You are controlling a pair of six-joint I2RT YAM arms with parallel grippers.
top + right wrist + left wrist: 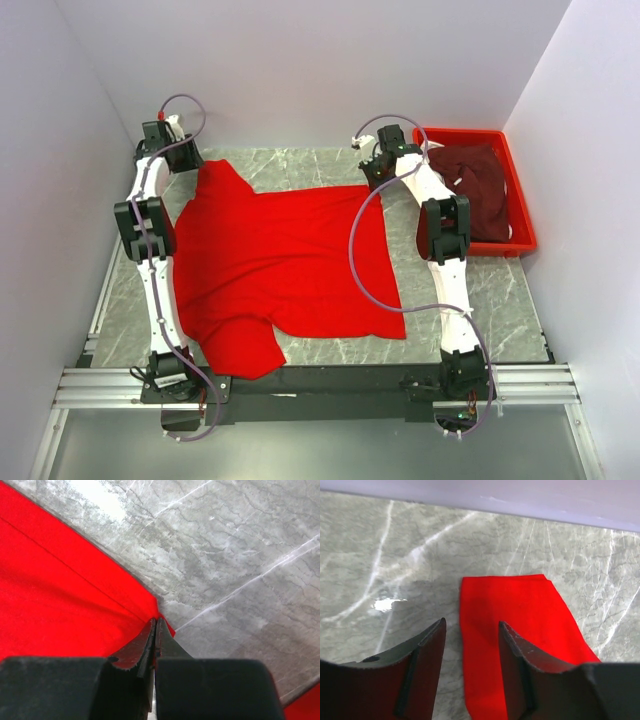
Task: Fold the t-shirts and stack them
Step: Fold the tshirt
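Item one: the bright red t-shirt (280, 260) is lying spread open and mostly flat on the grey marble bench (330, 165). Its two sleeves are pointing toward my left arm (150, 230) and its hem is running along the side nearer my right arm (445, 225). The near sleeve is overhanging the shirt's near left corner, and some soft creases are showing across the body.

Item two: my left jaws are hanging at the shirt's far left corner, over the far sleeve (520, 610). In the left wrist view they are standing apart. The sleeve's straight outer edge is lying on the marble in the gap between them, closer to the finger on the left of that view. I cannot tell whether either finger is touching the cloth.

Item three: my right jaws are sitting at the shirt's far right corner, where the hem is ending. In the right wrist view they are pressed together with no gap showing. The red cloth is meeting them at the tips, with a small point of it showing past their other side. I am recording them as clamped on that hem corner.

Item four: the dark maroon t-shirt (480, 190) is lying crumpled to the right of the red shirt, well apart from it. It is sitting inside a red plastic tray (520, 200).
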